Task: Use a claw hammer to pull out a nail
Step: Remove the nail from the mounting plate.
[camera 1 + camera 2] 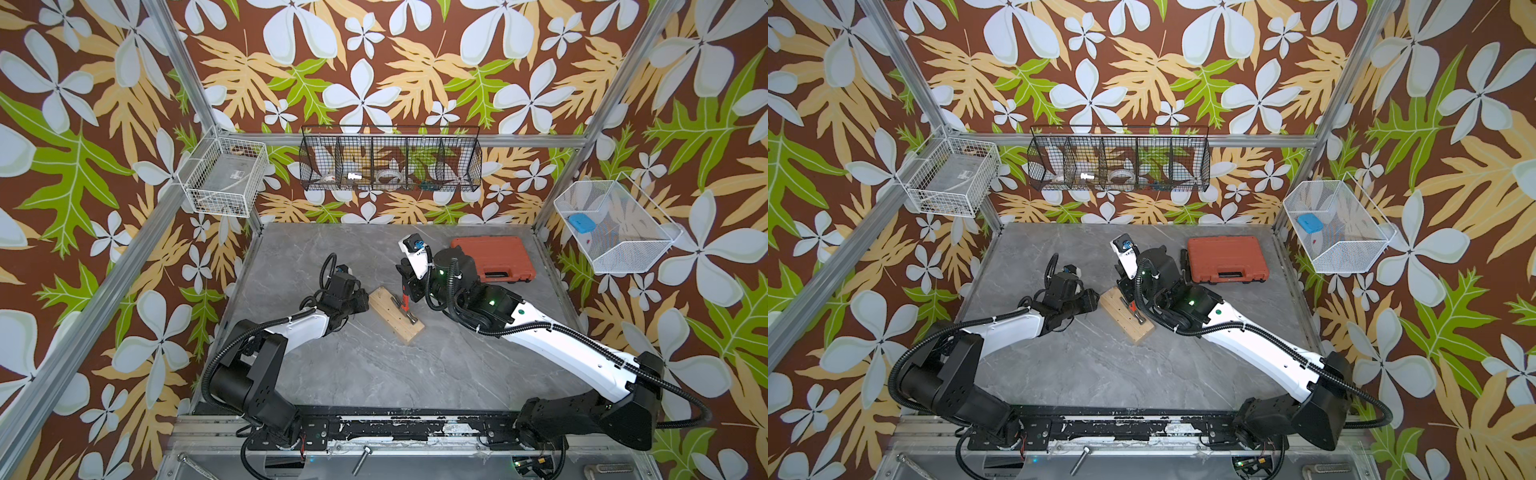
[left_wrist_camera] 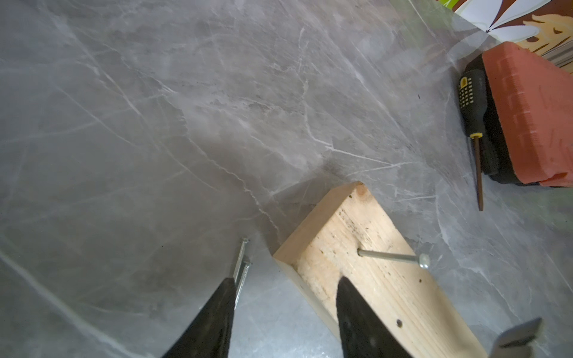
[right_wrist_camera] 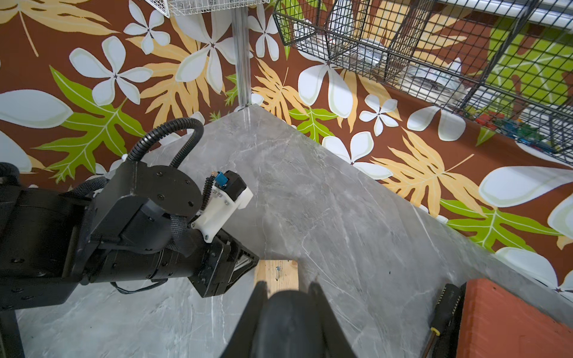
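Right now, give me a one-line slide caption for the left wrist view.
Left gripper open over the wooden block, one nail slanting out of it, two loose nails on the table beside.

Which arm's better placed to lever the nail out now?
Right. The right gripper is shut on the claw hammer, whose head is over the wooden block near the nail. The left gripper is open at the block's end, holding nothing.

Left hand (image 2: 286, 280), jaws parted; right hand (image 3: 288, 283) clamped tight opposite it.
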Motion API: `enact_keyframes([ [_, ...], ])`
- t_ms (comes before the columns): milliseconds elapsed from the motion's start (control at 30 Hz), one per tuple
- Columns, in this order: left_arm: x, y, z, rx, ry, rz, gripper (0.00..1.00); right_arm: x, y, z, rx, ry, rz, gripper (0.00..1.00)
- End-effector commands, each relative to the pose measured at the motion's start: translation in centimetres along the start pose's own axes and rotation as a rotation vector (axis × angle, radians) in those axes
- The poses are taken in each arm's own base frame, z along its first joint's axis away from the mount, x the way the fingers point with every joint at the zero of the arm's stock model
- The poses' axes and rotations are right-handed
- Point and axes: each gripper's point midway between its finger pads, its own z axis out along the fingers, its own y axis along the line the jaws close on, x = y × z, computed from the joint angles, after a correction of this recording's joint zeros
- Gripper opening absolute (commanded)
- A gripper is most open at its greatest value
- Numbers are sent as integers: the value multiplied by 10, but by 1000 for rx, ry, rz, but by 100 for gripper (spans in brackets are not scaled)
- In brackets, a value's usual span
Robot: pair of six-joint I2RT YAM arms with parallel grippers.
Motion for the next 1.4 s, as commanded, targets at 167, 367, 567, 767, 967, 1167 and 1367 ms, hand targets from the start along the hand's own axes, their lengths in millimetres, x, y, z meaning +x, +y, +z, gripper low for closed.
enact_keyframes([
  [167,-9,-1,14,-17,-15,49,56,-21,6,11,-32,-60,13,0],
  [367,-8,0,22,-25,0,64,56,-19,5,18,-28,-46,10,0],
  [567,-2,4,27,-39,20,70,55,-19,5,26,-35,-37,7,0],
  [767,7,11,32,-58,36,65,54,-19,4,36,-53,-22,7,0],
  [967,13,16,33,-72,51,70,54,-19,2,45,-70,-8,8,0],
  [1167,16,20,32,-85,54,75,53,-19,3,52,-85,2,3,0],
  [1367,17,20,32,-88,58,75,53,-18,0,59,-76,14,6,0],
])
